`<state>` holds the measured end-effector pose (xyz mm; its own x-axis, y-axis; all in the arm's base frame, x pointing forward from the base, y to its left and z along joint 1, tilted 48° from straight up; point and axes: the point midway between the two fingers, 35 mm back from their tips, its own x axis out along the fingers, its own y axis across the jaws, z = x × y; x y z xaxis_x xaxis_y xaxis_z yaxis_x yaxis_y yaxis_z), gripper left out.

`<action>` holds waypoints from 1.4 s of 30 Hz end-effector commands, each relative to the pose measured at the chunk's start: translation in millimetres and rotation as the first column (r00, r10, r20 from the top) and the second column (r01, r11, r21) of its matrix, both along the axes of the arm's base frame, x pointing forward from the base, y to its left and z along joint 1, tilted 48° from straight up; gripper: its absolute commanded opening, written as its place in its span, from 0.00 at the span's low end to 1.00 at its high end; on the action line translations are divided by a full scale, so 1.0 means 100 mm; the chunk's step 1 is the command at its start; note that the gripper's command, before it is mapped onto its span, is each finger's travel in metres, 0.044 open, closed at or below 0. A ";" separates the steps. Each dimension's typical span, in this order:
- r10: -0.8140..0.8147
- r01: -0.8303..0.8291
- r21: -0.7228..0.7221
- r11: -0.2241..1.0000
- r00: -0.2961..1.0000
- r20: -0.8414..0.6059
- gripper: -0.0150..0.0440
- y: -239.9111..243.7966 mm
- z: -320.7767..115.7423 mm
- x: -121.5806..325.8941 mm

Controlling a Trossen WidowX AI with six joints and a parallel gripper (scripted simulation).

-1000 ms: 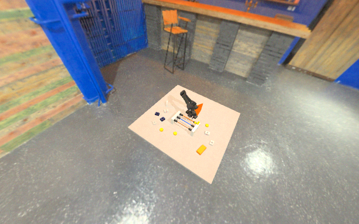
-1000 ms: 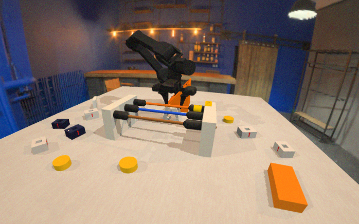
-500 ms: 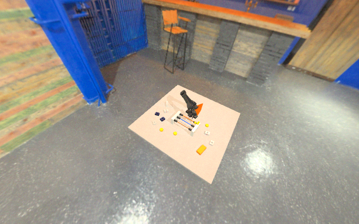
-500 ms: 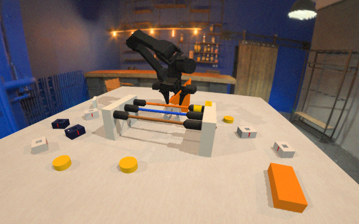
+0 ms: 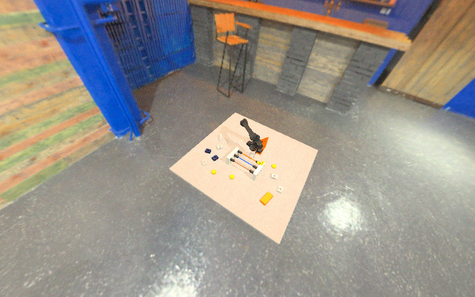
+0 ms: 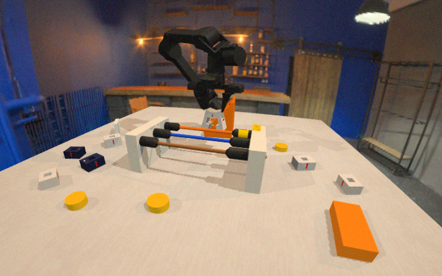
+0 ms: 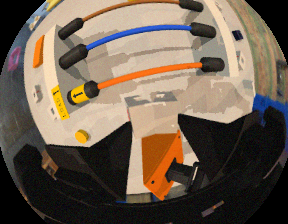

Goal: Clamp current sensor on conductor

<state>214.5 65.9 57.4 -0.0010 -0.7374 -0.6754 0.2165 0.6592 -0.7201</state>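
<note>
The pale grey split-core sensor (image 6: 220,119) (image 7: 157,98) hangs between the fingers of my gripper (image 6: 216,109) (image 7: 155,121), which is shut on it. It is held above the table behind the rack's rear conductor. In the exterior view its two halves look spread apart, with the gap facing down, and a red mark shows on its right half. The orange conductor (image 6: 205,129) (image 7: 150,74) has a yellow band (image 6: 243,133) (image 7: 77,94) with a black arrow pointing toward the yellow LOAD tag (image 6: 256,127) (image 7: 60,102). The sensor is clear of this conductor. Its arrow's direction is unclear.
A blue conductor (image 6: 200,137) (image 7: 140,31) and a brown conductor (image 6: 192,147) run parallel between white end walls (image 6: 256,171). An orange bracket (image 6: 229,114) (image 7: 157,155) stands behind. Closed white and navy sensors, yellow discs and an orange block (image 6: 353,229) lie around the rack.
</note>
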 end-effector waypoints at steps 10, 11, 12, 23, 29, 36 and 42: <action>-0.065 0.065 0.001 0.998 0.995 0.072 0.25 0.22 0.23 -0.01; -0.089 0.089 0.003 0.996 0.991 0.098 0.25 0.22 0.23 0.01; -0.113 0.114 0.006 0.994 0.986 0.125 0.25 0.22 0.23 0.02; -0.371 0.371 0.083 0.925 0.835 0.407 0.25 0.22 0.25 0.19; -0.488 0.488 0.155 0.859 0.690 0.535 0.25 0.21 0.26 0.29; -0.592 0.592 0.260 0.762 0.477 0.649 0.25 0.20 0.27 0.40; -0.649 0.649 0.364 0.667 0.267 0.712 0.25 0.18 0.27 0.49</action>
